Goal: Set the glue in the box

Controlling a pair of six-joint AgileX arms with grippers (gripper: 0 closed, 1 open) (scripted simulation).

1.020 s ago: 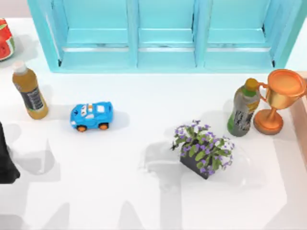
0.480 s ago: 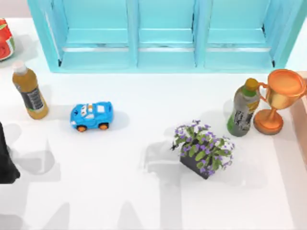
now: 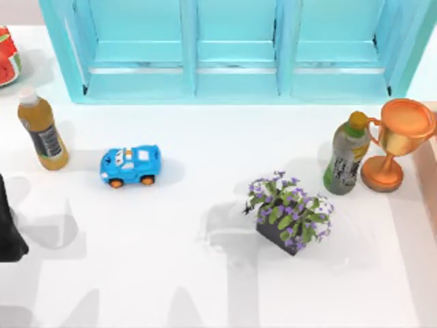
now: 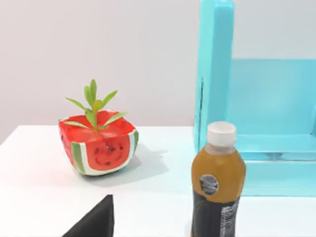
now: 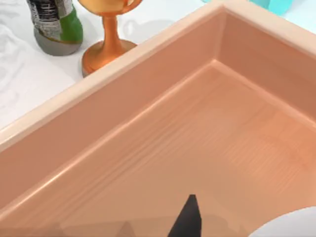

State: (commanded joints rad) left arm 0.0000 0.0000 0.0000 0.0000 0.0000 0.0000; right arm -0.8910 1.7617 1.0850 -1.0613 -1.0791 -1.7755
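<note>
Turquoise shelf (image 3: 232, 51) is standing at the table's back in the top view. A planter (image 3: 278, 236) is holding purple flowers (image 3: 290, 208), and the box (image 3: 430, 181) is showing one rim at the right edge. The left arm (image 3: 8, 229) is sitting parked at the left edge.

Left wrist view: a watermelon pot (image 4: 98, 145) is holding a green sprout (image 4: 94, 106), near an amber bottle (image 4: 217, 185).

Right wrist view: the right gripper (image 5: 187, 222) is hanging over the box's wooden floor, beside a white shape (image 5: 291, 224) that may be the glue. Neither gripper's state can be told.
</note>
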